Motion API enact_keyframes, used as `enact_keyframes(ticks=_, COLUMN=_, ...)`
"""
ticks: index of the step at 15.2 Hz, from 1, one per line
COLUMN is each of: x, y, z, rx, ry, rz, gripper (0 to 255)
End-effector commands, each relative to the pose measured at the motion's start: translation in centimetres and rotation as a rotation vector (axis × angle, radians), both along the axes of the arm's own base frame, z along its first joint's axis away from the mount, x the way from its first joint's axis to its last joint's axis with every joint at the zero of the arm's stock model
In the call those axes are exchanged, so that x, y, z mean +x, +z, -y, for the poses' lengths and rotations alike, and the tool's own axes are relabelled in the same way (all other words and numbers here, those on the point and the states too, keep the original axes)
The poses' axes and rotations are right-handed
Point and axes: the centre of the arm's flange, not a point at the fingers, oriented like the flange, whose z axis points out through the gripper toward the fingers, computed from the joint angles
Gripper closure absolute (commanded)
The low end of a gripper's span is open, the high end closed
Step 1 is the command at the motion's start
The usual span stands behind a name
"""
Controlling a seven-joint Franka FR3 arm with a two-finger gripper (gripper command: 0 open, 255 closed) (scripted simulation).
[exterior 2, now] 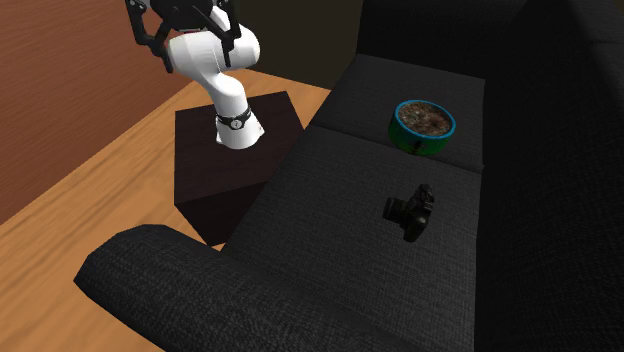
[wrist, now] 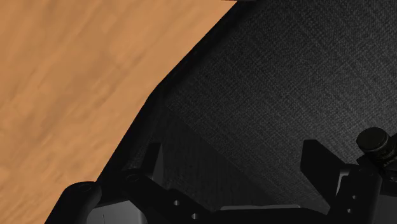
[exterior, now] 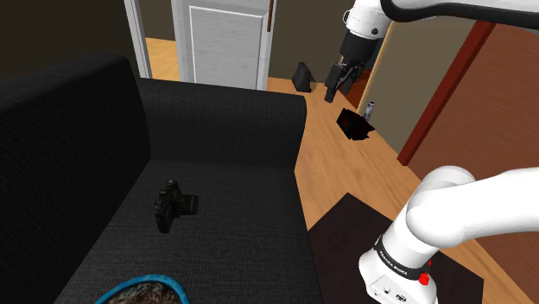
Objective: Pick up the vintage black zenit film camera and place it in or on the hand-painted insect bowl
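Note:
A black film camera [exterior: 175,205] lies on the dark sofa seat [exterior: 225,233], its lens pointing to the shoulder view's right; the second exterior view has the camera [exterior 2: 412,211] mid-seat. The bowl [exterior 2: 422,123], blue-rimmed with green sides and a brown speckled inside, sits on the neighbouring cushion; its rim [exterior: 142,282] peeks in at the shoulder view's bottom edge. My gripper [exterior: 335,84] hangs high above the sofa's armrest end, far from the camera. In the wrist view the gripper [wrist: 232,151] is open with nothing between its fingers, and a part of the camera [wrist: 375,146] shows past one finger.
The sofa's backrest [exterior: 69,129] and armrest [exterior: 233,112] wall the seat in. On the wooden floor [exterior: 328,173] beyond stand a black bag [exterior: 302,76], a dark box [exterior: 354,123] and a small bottle [exterior: 371,106]. My dark stand [exterior 2: 230,160] adjoins the sofa.

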Motion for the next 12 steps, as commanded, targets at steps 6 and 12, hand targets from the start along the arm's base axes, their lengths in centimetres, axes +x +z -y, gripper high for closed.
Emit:
enact_keyframes(ticks=6, x=1.9, y=-3.4, z=-5.4, rx=-0.005, ry=-0.03, rz=0.012, gripper=0)
enact_keyframes(ticks=12, x=4.6, y=-7.6, z=-11.8, rx=-0.011, ry=-0.067, rz=0.026, gripper=0)
